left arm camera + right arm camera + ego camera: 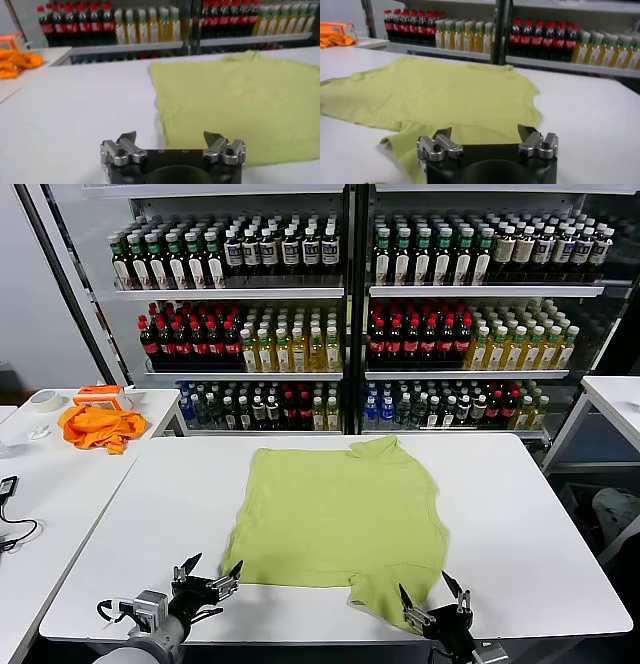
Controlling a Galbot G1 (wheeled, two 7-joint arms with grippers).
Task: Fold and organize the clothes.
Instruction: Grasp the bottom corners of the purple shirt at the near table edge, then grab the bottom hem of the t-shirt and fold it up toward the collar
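The lime yellow-green T-shirt [340,519] lies spread flat on the white table [520,524], plain side up, no lettering showing. One sleeve points to the far edge, the other to the near edge by my right arm. My left gripper [211,574] hovers open at the shirt's near left corner [170,132], holding nothing. My right gripper [431,595] stands open over the near sleeve [415,147], also empty. In the right wrist view the shirt [435,95] stretches away from the jaws.
A bright orange cloth [98,427] and a tape roll [43,400] lie on the side table at the left. Shelves of bottles [340,324] stand behind the table. A black cable [12,529] rests at the left edge.
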